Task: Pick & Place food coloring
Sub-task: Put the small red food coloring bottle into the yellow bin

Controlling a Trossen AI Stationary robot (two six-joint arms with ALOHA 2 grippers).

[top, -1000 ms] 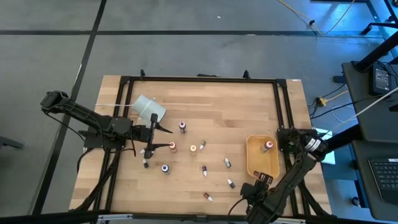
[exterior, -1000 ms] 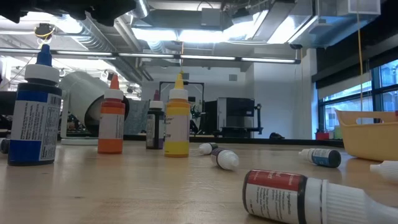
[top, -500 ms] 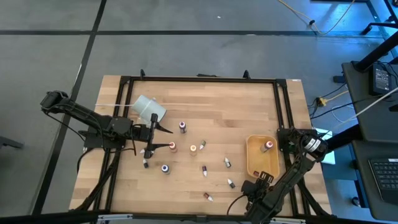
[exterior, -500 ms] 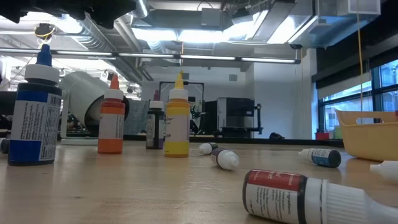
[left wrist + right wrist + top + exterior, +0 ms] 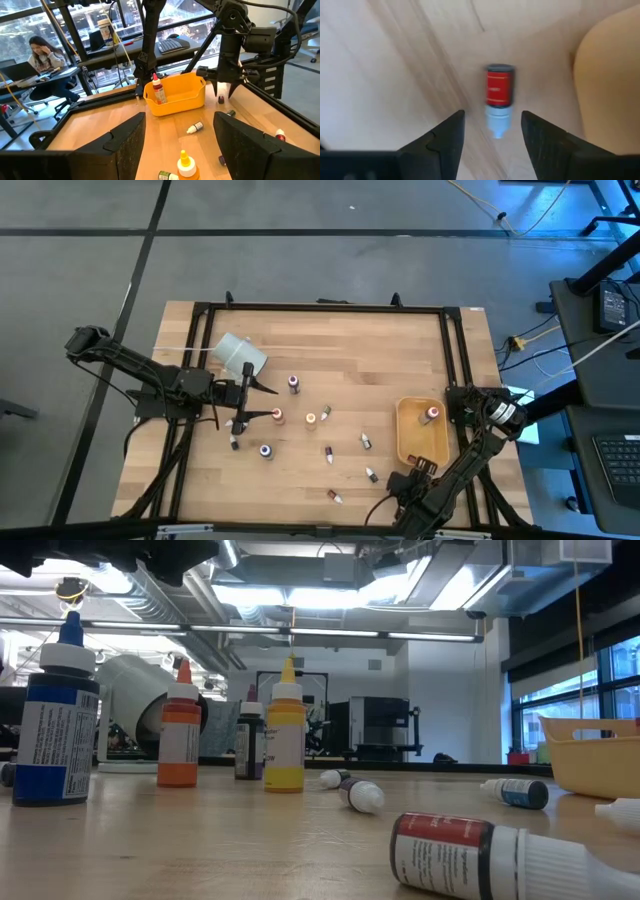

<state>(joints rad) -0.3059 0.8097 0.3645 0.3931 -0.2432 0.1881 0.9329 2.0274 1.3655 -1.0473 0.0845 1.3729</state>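
1. High view. The food coloring bottles lie scattered over the middle of the table [image 5: 330,370]; one bottle [image 5: 432,413] already stands in the yellow tray [image 5: 405,440] at right of centre. The right claw [image 5: 408,484] hangs in the lower right of the frame, just below the tray. The left claw [image 5: 245,390] waits left of centre, beside an orange bottle [image 5: 277,416] and below the overturned white cup [image 5: 241,355]. Risk: the right arm lies close along the tray's edge, and a careless swing could shove the tray.

2. Low view. A red-labelled bottle [image 5: 480,855] lies on its side in the lower right foreground; blue [image 5: 55,730], orange [image 5: 180,730] and yellow [image 5: 285,735] bottles stand upright at left. Only the left claw shows here, at the top edge. Risk: lying bottles are round and would likely roll if nudged.

3. Left wrist view. The left claw [image 5: 177,142] stands wide apart with nothing between its fingers; a yellow bottle [image 5: 186,165] sits at the lower centre. The tray with its bottle is at centre frame. Risk: little while this arm idles.

4. Right wrist view. The right claw [image 5: 492,132] is spread and empty, its fingers on either side of a lying red bottle [image 5: 499,95] with a pale cap, tray wall at the right edge. Risk: the bottle appears to lie lengthwise between the fingers, so they may close on the tapered cap end; a grip there could slip or squirt the bottle away, and a late stop would jab the table.
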